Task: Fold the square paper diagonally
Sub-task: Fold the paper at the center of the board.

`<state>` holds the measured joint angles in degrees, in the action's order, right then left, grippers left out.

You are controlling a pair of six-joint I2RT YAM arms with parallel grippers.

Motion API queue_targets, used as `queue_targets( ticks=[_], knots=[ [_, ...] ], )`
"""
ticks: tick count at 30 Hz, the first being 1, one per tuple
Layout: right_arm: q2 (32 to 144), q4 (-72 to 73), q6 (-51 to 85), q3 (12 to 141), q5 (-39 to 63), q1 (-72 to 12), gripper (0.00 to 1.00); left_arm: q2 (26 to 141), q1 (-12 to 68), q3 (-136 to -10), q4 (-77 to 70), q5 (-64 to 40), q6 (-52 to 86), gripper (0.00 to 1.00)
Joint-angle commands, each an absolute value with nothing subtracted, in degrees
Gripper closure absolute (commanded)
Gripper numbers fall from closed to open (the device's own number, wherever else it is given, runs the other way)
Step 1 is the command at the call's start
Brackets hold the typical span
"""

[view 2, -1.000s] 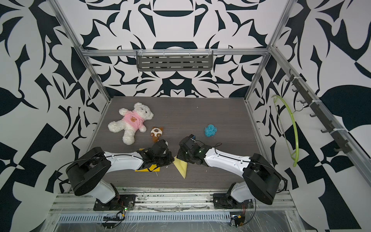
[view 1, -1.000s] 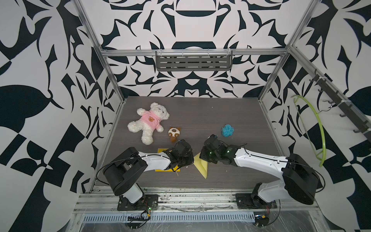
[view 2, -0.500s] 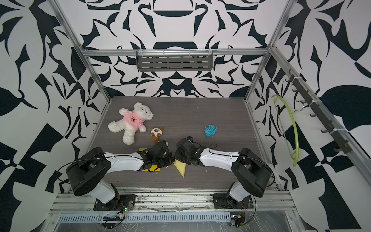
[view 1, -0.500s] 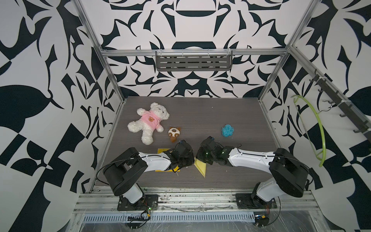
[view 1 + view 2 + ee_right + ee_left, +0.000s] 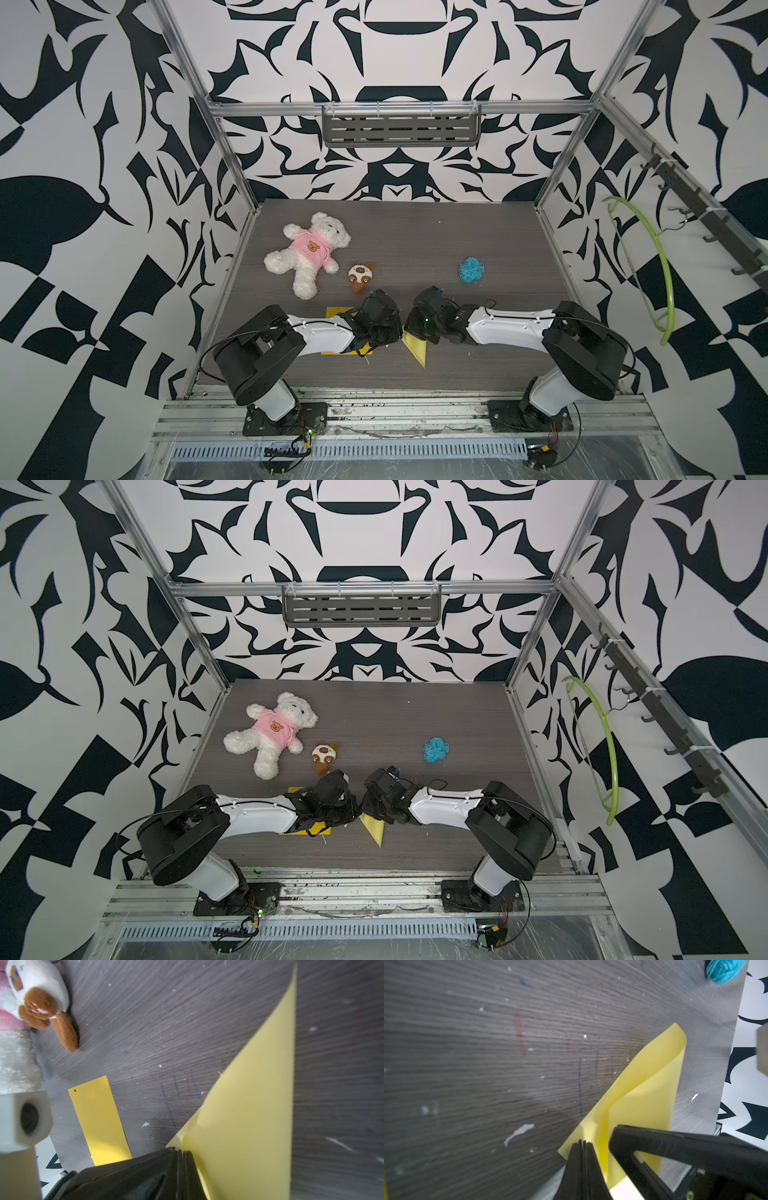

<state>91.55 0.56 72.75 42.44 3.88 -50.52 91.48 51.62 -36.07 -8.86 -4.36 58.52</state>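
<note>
The square paper is pale yellow and lies doubled over near the table's front middle. In the left wrist view the paper shows two layers with a rounded bend at its far end. My left gripper is shut, and the paper's near corner crinkles at its tips. My right gripper is shut on the paper close beside the left one, its sheet rising past the jaws. One of the right gripper's fingers rests over the upper layer.
A darker yellow sheet lies flat under my left arm. A white teddy in pink and a small brown-white plush sit behind on the left. Blue yarn sits behind on the right. A green hanger hangs on the right wall.
My right gripper has come down to the table and a little left, close against the left gripper, bringing its part of the paper along. The left arm has stayed still.
</note>
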Motion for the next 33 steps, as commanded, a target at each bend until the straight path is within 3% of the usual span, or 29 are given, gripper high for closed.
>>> queue_targets(
  ticks=[1,33],
  knots=[
    [91.50,2.88,73.78,42.10,4.48,-51.02,1.00,92.62,52.19,-34.61,-2.99,-4.05,58.39,1.00],
    [95.10,4.75,74.01,41.79,3.65,-51.30,1.00,92.68,52.65,-35.20,-2.35,-4.15,58.41,1.00]
  ],
)
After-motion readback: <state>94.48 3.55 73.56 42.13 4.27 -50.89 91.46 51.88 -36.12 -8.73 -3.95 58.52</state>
